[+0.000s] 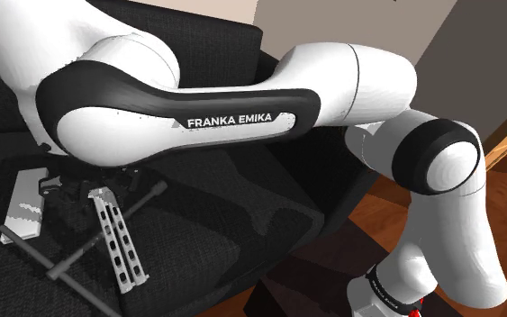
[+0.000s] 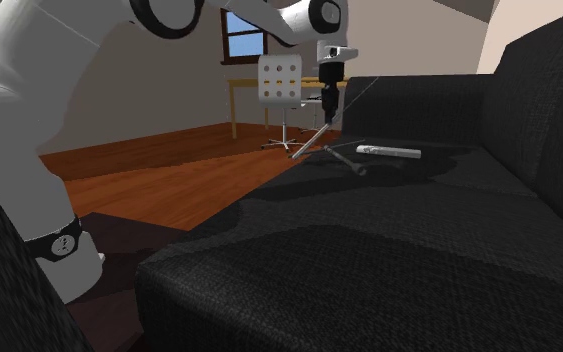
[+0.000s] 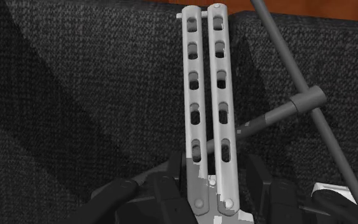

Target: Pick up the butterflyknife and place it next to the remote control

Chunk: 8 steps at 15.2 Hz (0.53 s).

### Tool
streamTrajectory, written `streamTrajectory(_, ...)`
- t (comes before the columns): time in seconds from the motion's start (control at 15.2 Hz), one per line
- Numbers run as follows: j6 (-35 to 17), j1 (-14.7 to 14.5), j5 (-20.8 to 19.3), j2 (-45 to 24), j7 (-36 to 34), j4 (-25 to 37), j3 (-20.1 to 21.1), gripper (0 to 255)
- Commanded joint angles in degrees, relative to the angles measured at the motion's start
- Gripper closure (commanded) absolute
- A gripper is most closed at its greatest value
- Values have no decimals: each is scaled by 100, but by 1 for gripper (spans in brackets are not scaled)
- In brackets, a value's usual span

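between claw (image 3: 212,188) fingers: butterfly knife (image 3: 193,97) pinched at pivot end, handles pointing away. grey cross wrench (image 3: 308,98) just beyond claw, remote (image 1: 22,207) close beside, dark sofa (image 3: 75,95) beneath.

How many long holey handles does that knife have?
2. One handle runs nearer the dark cross-shaped tool, the other handle right beside it. The gripper clasps the knife at one end. None looks hidden.
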State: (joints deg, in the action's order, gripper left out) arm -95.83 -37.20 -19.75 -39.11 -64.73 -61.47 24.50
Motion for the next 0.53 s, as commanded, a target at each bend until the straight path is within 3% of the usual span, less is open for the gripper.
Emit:
streamTrajectory(0.0, 461, -445, -137, -619, -87, 1083, -63, 255)
streamTrajectory(0.46, -138, -295, -138, -528, -198, 358, -52, 255)
